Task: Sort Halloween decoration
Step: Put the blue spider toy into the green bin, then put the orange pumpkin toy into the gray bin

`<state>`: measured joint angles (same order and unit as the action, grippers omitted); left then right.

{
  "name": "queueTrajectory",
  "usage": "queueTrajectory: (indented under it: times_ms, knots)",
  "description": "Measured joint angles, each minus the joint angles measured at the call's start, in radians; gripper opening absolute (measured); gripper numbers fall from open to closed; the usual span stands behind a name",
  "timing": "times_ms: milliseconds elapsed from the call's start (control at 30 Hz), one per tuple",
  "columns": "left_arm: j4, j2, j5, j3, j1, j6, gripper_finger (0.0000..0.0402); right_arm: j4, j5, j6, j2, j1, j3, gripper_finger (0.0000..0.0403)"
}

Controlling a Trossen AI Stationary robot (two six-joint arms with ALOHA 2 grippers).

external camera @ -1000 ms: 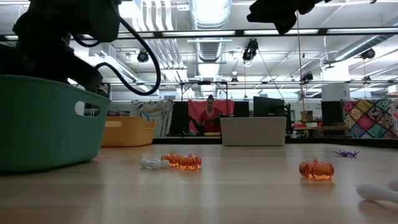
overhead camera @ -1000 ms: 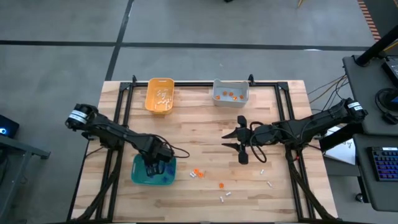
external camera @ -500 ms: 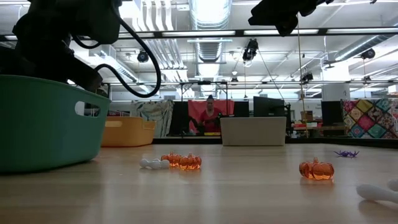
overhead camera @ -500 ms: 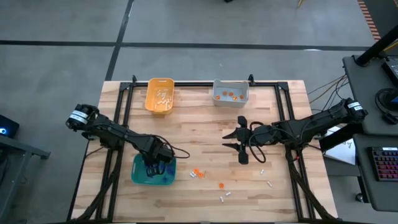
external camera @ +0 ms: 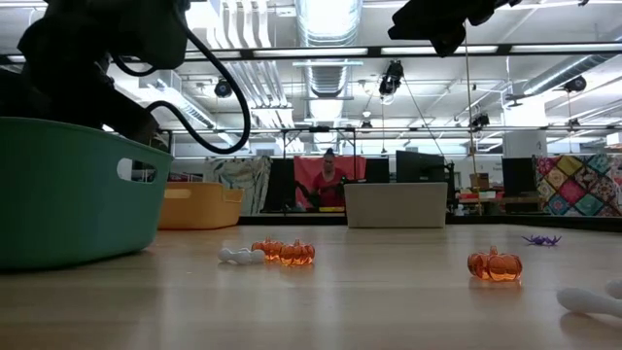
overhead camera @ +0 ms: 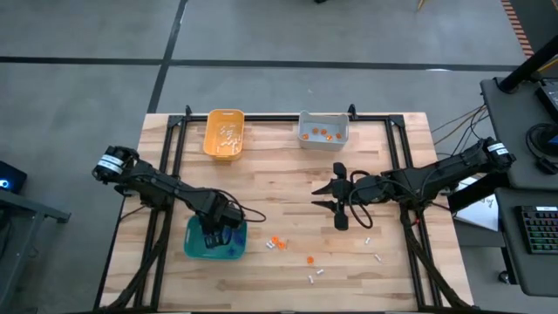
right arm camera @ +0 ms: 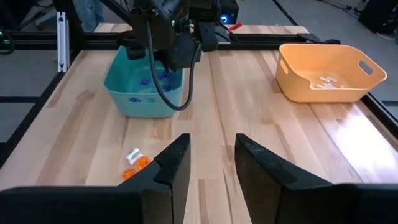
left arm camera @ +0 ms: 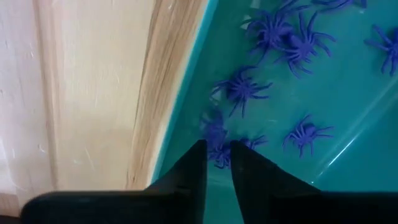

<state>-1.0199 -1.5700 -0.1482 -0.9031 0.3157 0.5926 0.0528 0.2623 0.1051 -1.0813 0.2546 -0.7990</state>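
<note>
Left wrist view shows the left claw [left arm camera: 217, 163] low inside the teal bin [left arm camera: 348, 81], its fingers a narrow gap apart and empty, purple spiders [left arm camera: 292, 43] just beyond the tips. Lifting out carelessly could, I judge, snag a spider or tip the bin. Right claw [overhead camera: 337, 203] hangs parted and empty mid-tabletop, orange pumpkins [overhead camera: 275, 242] and white pieces [overhead camera: 316, 276] lying toward the near edge.

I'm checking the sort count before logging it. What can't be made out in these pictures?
- Teal bin, high view: the left claw and its arm cover most of the inside; the left wrist view cuts off some purple spiders.
- White pieces in the orange-yellow bin, high view: too small to count.
- Low view: the teal bin's wall hides its contents.
- Loose white pieces, high view: shape too small to tell.
</note>
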Motion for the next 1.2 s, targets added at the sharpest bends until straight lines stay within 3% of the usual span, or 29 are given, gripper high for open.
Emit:
queueTrajectory:
  times_ms: [200,400,600,833,1033,1200]
  knots:
    - [-0.004,0.001,0.0,0.0,0.0,0.0,0.0093,0.0,0.0,0.019,0.0,0.0,0.0,0.0116]
    - [-0.126,0.006,0.011,-0.08,0.0,-0.024,0.0096,-0.001,-0.007,0.099,0.0,0.0,0.0,0.0116]
    - [-0.109,0.018,0.166,-0.221,0.0,-0.141,0.0088,0.002,-0.06,0.166,-0.003,0.0,0.0,0.0116]
    - [0.035,0.018,0.345,-0.37,0.0,-0.364,0.0086,0.004,-0.145,0.243,-0.065,0.002,0.0,0.0116]
    - [0.265,0.021,0.369,-0.397,0.0,-0.557,0.0086,0.176,-0.225,0.355,-0.167,0.021,-0.07,0.0116]
    - [0.453,0.023,0.37,-0.371,0.0,-0.588,0.0086,0.391,-0.24,0.427,-0.28,0.066,-0.188,0.0116]
